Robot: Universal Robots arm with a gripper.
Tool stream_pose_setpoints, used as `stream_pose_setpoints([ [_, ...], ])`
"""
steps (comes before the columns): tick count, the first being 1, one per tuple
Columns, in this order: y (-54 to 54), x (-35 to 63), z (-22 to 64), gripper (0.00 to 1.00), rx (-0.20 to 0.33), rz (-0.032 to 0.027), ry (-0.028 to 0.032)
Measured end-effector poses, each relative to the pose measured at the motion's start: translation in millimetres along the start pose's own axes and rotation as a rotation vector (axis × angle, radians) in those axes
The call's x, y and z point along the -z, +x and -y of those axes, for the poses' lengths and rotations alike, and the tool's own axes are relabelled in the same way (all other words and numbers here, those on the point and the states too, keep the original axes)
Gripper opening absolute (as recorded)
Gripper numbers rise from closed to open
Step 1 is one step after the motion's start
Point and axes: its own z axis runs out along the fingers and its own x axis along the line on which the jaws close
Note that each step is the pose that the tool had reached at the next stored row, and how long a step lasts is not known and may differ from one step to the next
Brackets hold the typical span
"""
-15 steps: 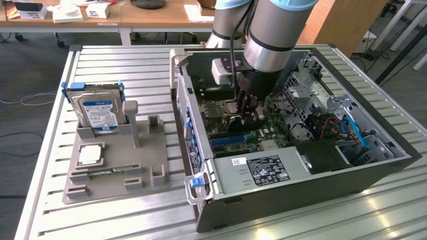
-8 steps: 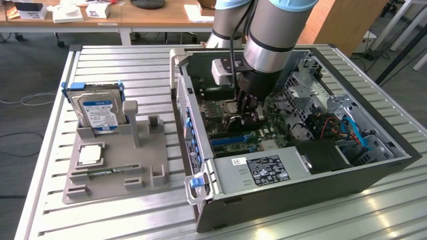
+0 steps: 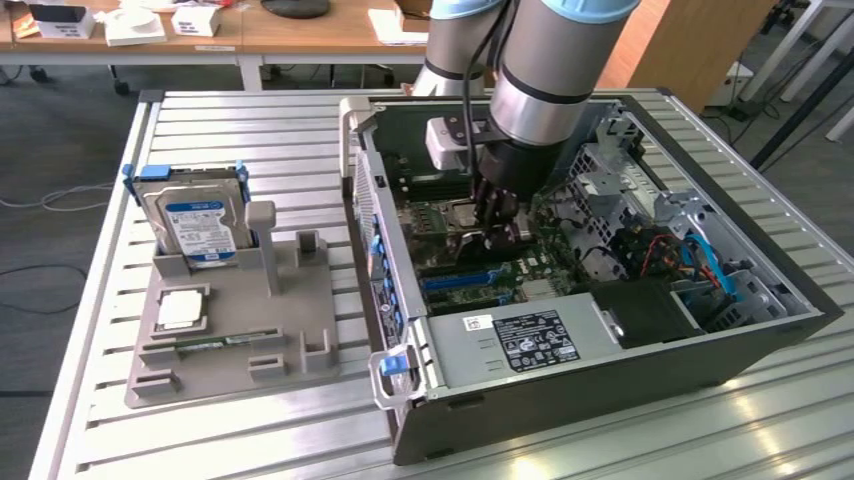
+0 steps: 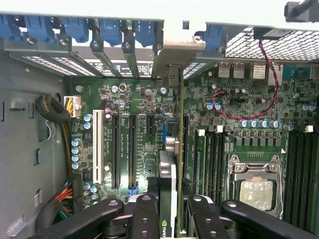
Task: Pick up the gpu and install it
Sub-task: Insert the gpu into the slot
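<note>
Fingers of your end effector point(image 4: 169, 211) are clamped partway closed on the graphics card point(image 4: 167, 167). You have it on edge inside the computer case point(image 3: 601, 405), over the motherboard point(image 4: 149, 149) slots; whether it touches a slot cannot be told.

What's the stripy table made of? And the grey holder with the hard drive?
The table looks like bare metal, maybe aluminium: silvery ribbed slats with a dull shine. The grey holder looks like matte plastic: flat, even colour, no glare.
</note>
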Motion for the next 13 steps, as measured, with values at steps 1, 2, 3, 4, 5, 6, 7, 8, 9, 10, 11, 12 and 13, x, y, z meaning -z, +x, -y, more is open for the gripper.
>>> stream_pose_setpoints([
  [1, 0.0, 0.0, 0.3, 0.27, 0.0, 0.0001, 0.0001],
  [2, 0.0, -0.1, 0.8, 0.27, 0.0, 0.0001, 0.0001],
  [3, 0.0, -0.1, 0.8, 0.27, 0.0, 0.0002, 0.0001],
  [4, 0.1, -1.6, 0.9, 0.27, 0.0, 0.0001, 0.0003],
  [5, 0.1, -4.5, 0.9, 0.27, 0.0, 0.0001, 0.0015],
  [6, 0.1, -4.6, 0.9, 0.27, 0.0, 0.0001, 0.0016],
  [7, 0.0, -4.7, 0.8, 0.27, 0.0, 0.0001, 0.0016],
  [8, -0.1, -4.8, 0.6, 0.27, 0.0, 0.0001, 0.0017],
  [9, -0.2, -4.9, 0.3, 0.27, 0.0, 0.0001, 0.0018],
  [10, -0.3, -5.0, 0.1, 0.27, 0.0, 0.0002, 0.0019],
  [11, -0.4, -5.0, -0.2, 0.27, 0.0, 0.0002, 0.002],
  [12, -0.6, -5.1, -0.5, 0.27, 0.0, 0.0002, 0.002],
  [13, -0.8, -5.2, -0.8, 0.27, 0.0, 0.0002, 0.0021],
])
